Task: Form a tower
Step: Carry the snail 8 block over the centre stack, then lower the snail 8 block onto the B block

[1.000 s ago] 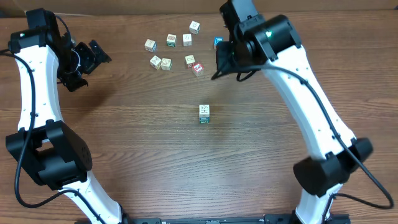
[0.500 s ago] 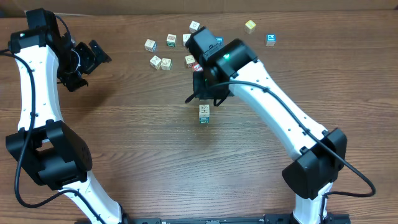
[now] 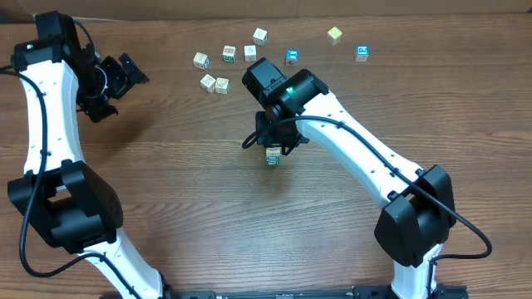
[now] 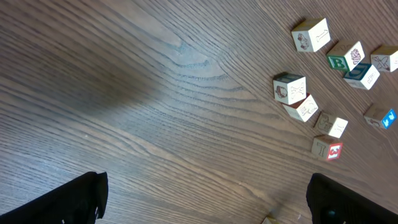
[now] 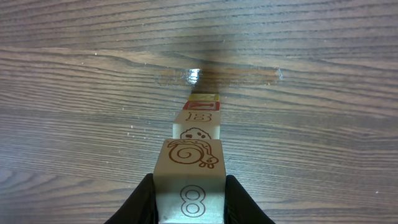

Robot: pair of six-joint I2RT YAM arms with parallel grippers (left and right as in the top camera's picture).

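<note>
Right hand gripping snail-print cube, seemingly atop tower — left hand spread wide

Right gripper clamps a pale cube between its black fingers (snail print on one face, an 8 on another). Just past it is the tower: brown B cube, red-print cube, one more beyond. Whether they touch is unclear. Wood table underneath.

Tower stands upright, one cube wide, near centre of the overhead frame; pale wood; top cube bears a brown snail and an 8; B and red prints lower.
</note>
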